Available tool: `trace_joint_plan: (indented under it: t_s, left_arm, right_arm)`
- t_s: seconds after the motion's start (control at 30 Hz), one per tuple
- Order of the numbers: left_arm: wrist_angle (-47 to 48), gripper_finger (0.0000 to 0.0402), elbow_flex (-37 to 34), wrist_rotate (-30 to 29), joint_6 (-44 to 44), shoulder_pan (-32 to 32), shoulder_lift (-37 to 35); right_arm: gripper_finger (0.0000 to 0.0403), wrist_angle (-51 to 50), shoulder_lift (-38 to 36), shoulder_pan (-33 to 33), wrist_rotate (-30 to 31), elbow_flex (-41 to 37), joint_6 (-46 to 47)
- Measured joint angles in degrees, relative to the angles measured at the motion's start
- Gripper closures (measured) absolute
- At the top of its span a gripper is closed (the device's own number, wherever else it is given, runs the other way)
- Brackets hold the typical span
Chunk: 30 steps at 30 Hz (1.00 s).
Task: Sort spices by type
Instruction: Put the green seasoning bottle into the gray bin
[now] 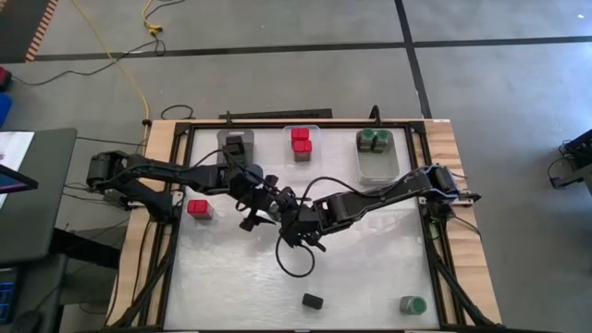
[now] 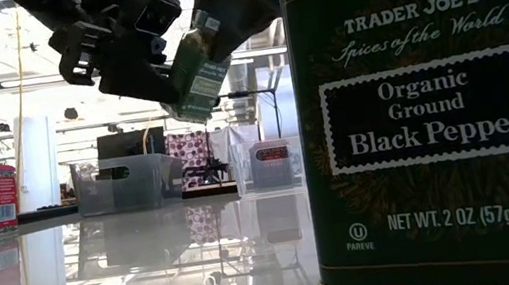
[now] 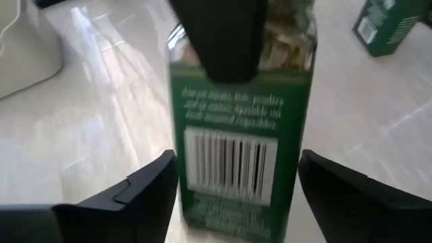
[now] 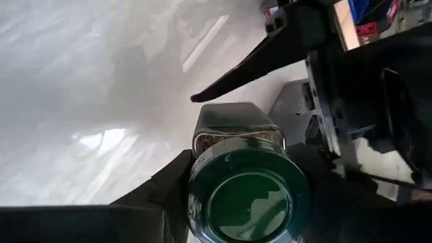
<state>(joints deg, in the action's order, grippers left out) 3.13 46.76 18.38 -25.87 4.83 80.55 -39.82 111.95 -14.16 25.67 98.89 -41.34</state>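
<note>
The table (image 1: 370,277) has a pale, glossy top inside a dark frame with wooden edges. Taking the middle bin (image 1: 302,143) with its red boxes as the landmark, a grey bin (image 1: 235,146) holding a black box stands to its left and another bin (image 1: 376,153) with green-lidded jars to its right, all three along the far edge. Well toward the near edge from it lie a black box (image 1: 313,301) and a green-lidded jar (image 1: 413,304), while a red box (image 1: 199,209) sits off to its near left.
</note>
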Motion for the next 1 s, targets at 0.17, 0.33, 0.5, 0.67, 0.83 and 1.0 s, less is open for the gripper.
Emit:
trace_joint_plan:
  t_s: [0.17, 0.33, 0.5, 0.67, 0.83, 1.0]
  left_arm:
    - [0.9, 0.0105, 0.0, -1.7, 4.8, -0.1, 0.0]
    - [4.5, 0.0105, 0.0, -1.5, 5.6, 0.4, 0.0]
    - [6.5, 0.0105, 0.0, -1.5, 6.9, 0.6, -0.4]
    - [6.6, 0.0105, 0.0, -0.3, 8.6, -0.4, -0.6]
    - [6.5, 0.0104, 0.0, 0.9, 10.0, -2.3, -0.6]
    - [6.5, 0.0104, 0.0, 0.9, 12.9, -4.1, -0.6]
  right_arm:
    - [0.0181, -5.1, -0.3, -0.6, -0.1, 0.0, 5.0]
    - [0.0181, -10.3, -0.3, -2.4, 0.2, 0.0, 9.0]
    - [0.0181, -18.6, -1.0, -5.1, 2.1, 0.0, 17.8]
    - [0.0181, -26.6, -3.8, -7.9, 4.2, -1.0, 27.5]
    - [0.0181, -27.4, -11.3, -11.1, 7.1, -7.9, 37.0]
    - [0.0181, -27.5, -21.2, -13.6, 10.7, -17.9, 47.1]
